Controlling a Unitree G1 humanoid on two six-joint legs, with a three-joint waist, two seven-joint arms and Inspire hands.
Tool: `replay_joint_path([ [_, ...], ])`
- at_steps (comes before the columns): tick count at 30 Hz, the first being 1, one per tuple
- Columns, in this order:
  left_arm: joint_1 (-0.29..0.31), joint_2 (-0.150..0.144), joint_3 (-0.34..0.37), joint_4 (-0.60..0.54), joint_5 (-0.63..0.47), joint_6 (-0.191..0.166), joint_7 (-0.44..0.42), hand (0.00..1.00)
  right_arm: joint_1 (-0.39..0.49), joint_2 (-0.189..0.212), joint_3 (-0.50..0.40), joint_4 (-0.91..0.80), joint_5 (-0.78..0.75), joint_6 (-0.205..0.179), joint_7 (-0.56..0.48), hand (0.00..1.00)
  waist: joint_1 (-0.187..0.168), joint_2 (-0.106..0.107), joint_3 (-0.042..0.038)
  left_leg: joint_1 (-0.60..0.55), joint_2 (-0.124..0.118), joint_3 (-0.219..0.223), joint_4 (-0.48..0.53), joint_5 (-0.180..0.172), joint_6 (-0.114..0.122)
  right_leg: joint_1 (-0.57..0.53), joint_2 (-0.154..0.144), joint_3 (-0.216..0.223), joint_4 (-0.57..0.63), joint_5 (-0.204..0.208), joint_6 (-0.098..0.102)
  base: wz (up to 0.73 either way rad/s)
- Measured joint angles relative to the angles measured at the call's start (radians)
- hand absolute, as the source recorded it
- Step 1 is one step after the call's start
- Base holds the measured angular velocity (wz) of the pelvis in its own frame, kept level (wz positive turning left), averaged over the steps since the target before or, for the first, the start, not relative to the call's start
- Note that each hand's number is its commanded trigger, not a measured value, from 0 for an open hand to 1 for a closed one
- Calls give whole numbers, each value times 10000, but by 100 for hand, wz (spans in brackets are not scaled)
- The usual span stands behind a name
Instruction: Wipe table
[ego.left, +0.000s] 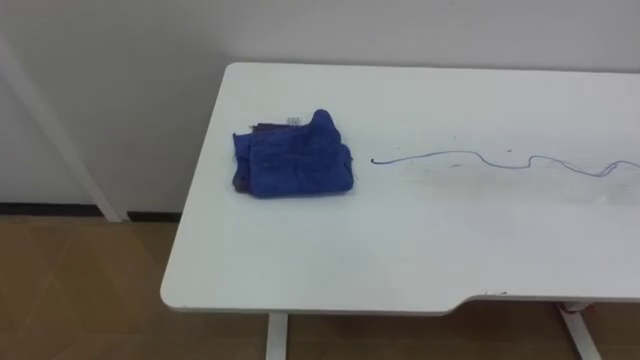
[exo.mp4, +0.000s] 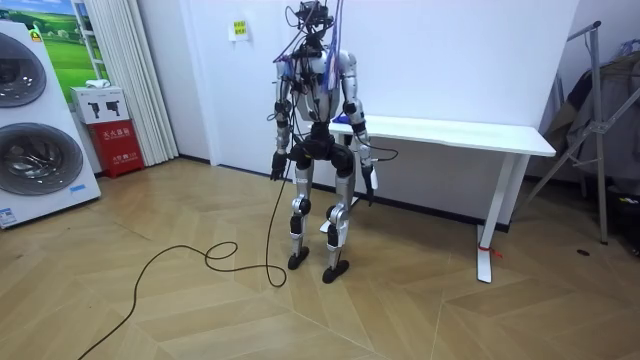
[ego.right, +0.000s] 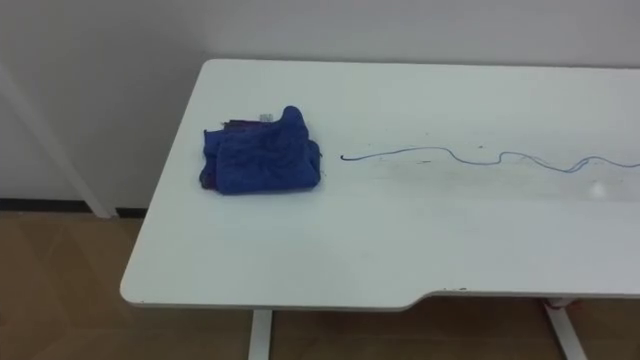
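Room view showed left hand (exo.mp4: 277, 170) and right hand (exo.mp4: 372, 187) hanging, fingers' state untellable, the untouched cloth (ego.left: 293, 155) on the table (ego.left: 420, 250) well beyond them: reaching it probably came next.

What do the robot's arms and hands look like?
Both arms are thin and jointed, with shiny silver-grey shells and darker parts at the joints. The left arm and the right arm look the same. Each ends in a dark hand: the left hand and the right hand. In the room view they are too small to see any markings.
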Motion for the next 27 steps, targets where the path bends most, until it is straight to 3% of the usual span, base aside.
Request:
replay_joint_path([
  [4, 101, 8, 51, -106, 0, 24, -13, 0, 86, 6, -316, 273, 1284, 0, -200, 0, -38, -15, -3, 22, -1, -10, -25, -4, 6, 21, 2, -24, -29, 1, 1, 0],
  [10, 249, 106, 1541, -152, -1, 115, -67, 0, 12, -278, -2984, 1006, 3319, -46, -664, 0, -514, -173, -4, 14, -7, -100, -30, -3, 6, 41, 3, -79, -67, -1, -1, 1],
  [13, 289, 373, 2176, -317, 1, 91, -57, 0, 15, -903, -4409, 1094, 4406, -22, -964, 0, -713, -377, -31, 16, -18, -112, -33, -3, 6, 23, -5, -39, -62, -2, 1, -4],
  [17, 390, 732, 2764, -433, 1, -16, 73, 0, -382, -2224, -5643, 1045, 4635, -23, -1502, 0, -927, -647, 8, 11, -7, 80, -3, -3, 7, -55, 17, 161, -44, 0, 4, -10],
  [20, 381, 956, 2701, -743, 0, -148, 149, 0, -655, -2785, -5908, -47, 4519, -42, -2178, 0, -962, -976, 34, -80, 22, 134, 10, -3, 7, -218, 38, 190, 16, -5, -8, -8],
  [23, 257, 978, 2625, -672, -6, -246, 161, 0, -1344, -3090, -5912, -1493, 3776, -269, -2923, 0, -1002, -1051, 6, -201, 56, 236, 10, -1, 10, -385, 65, 202, 12, 128, -23, -10],
  [27, 239, 902, 2098, -845, -11, -314, 218, 0, -1889, -3115, -5839, -4585, 2855, -369, -3721, 0, -951, -1041, -23, -241, 47, 245, 10, 0, 13, -450, 70, 253, 19, 155, -16, -2],
])
